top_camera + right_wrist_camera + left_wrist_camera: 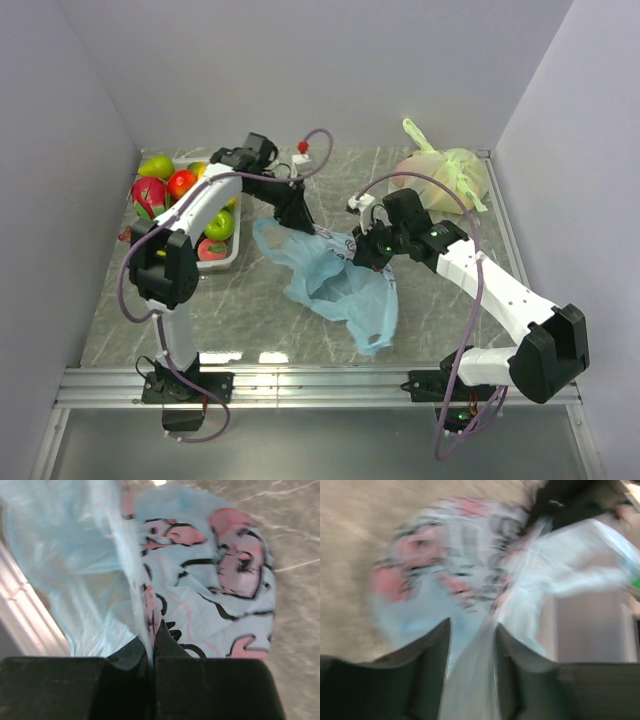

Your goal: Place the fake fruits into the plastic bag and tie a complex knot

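Observation:
The light-blue plastic bag (335,285) hangs crumpled over the table's middle, with pink and black prints showing (225,575). My right gripper (362,252) is shut on a fold of its edge (154,630). My left gripper (297,218) is at the bag's far left edge. In the blurred left wrist view its jaws (471,627) stand partly apart with a strip of the bag (470,680) running between them. The fake fruits (181,184), red and green ones among them, sit in a white tray (216,263) at the left. No knot shows.
A pale yellow-green tied bag (445,175) sits at the back right by the wall. Walls close in the table on the left, back and right. A metal rail (320,385) runs along the near edge.

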Motion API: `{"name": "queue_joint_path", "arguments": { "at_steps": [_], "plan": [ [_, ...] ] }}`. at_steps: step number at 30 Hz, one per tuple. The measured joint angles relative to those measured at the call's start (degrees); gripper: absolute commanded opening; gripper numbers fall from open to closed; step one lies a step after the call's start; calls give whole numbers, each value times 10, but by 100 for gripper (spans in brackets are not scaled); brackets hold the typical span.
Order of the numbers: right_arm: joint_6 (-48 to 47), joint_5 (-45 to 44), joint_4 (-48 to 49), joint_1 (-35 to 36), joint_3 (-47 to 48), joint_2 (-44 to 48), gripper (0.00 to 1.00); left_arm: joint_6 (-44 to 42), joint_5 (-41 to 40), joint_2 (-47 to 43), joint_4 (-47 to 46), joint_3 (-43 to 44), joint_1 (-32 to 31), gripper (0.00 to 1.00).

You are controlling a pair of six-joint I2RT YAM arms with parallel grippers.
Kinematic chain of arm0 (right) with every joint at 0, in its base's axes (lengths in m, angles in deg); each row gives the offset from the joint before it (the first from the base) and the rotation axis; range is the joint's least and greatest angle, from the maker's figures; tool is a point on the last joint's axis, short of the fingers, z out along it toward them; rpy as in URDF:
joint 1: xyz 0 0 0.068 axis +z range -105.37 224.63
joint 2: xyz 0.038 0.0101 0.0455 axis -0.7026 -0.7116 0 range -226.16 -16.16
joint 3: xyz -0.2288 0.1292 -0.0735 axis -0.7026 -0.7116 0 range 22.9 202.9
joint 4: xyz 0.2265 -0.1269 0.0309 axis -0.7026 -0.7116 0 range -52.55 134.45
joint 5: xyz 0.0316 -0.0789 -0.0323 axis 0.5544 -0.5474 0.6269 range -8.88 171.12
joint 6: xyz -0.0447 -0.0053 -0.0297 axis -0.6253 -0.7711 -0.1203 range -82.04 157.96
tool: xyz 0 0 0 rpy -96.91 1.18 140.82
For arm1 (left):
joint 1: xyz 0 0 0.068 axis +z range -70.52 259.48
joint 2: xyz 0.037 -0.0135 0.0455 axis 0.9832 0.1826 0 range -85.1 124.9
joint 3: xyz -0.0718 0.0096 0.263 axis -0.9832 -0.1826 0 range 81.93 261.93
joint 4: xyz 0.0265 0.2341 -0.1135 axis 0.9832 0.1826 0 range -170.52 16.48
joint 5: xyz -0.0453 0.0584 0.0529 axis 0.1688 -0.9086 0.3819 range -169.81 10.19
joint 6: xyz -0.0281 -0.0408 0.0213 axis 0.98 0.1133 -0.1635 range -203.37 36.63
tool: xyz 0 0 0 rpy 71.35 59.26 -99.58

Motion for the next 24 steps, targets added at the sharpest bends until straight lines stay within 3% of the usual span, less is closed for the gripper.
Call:
{"name": "queue_joint_path", "arguments": {
  "at_steps": [4,6,10,11,14,18,24],
  "plan": [
    [69,33,10,-15,-13,16,0,95,-49,-44,-141,-50,47,61],
    [106,45,21,-32,-14,17,0,130,-71,-69,-198,-64,66,83],
    [199,60,49,-95,-18,17,0,229,-122,-129,-306,-80,102,89],
    [226,61,59,-116,-21,17,0,245,-137,-144,-323,-84,109,99],
    [289,53,80,-160,-31,19,0,296,-196,-206,-377,-111,129,99],
    [341,46,99,-165,-42,36,1,348,-270,-305,-421,-165,157,99],
    [332,15,131,-152,-82,70,0,357,-359,-358,-389,-162,203,96]
  ]
}}
